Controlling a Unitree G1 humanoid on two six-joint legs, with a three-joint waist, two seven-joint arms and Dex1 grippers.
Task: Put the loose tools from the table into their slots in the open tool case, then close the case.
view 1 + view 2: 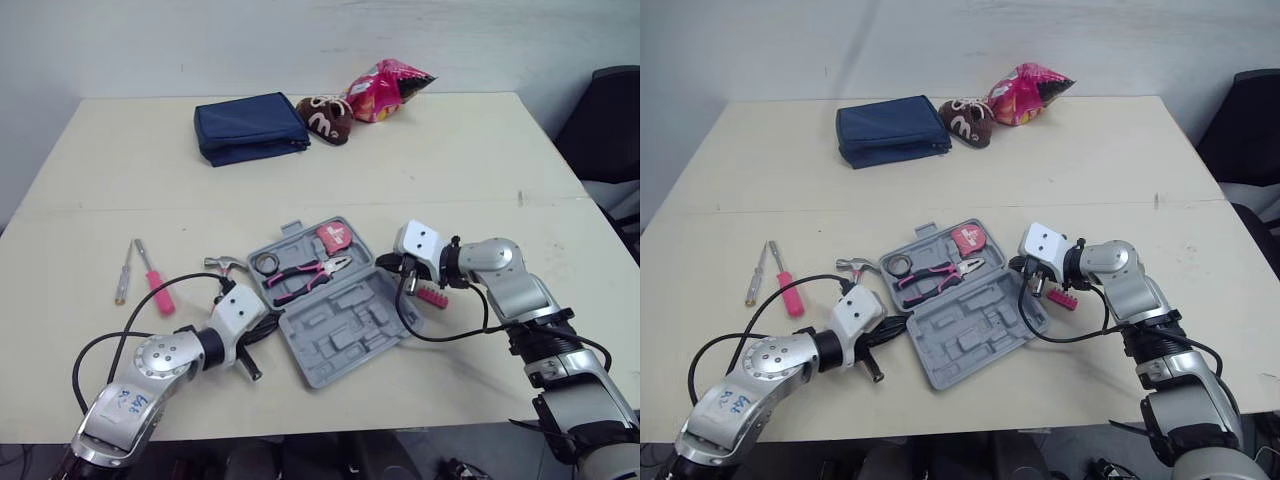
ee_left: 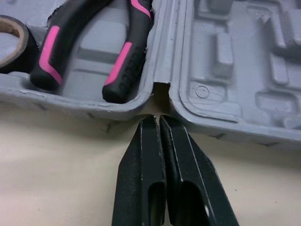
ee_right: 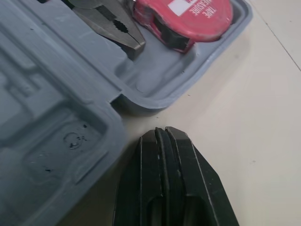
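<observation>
1. Left claw (image 2: 158,120) is pressed together with nothing in it, tips right at the hinge notch of the open grey tool case (image 1: 335,310).
2. Right claw (image 3: 162,133) is pressed together and empty too, tips just beside the case's opposite hinge end, low over the tabletop (image 1: 450,170).
3. Sitting in the case: pink-handled pliers (image 1: 305,275), red tape measure (image 1: 335,237), roll of black tape (image 1: 265,264).
4. Loose on the tabletop: hammer (image 1: 222,264) just left of the case, pink screwdriver (image 1: 157,289) and thin screwdriver (image 1: 122,272) further left, pink bit holder (image 1: 432,296) near the right claw.
5. Far side: blue pouch (image 1: 250,127), snack bag (image 1: 385,88).
</observation>
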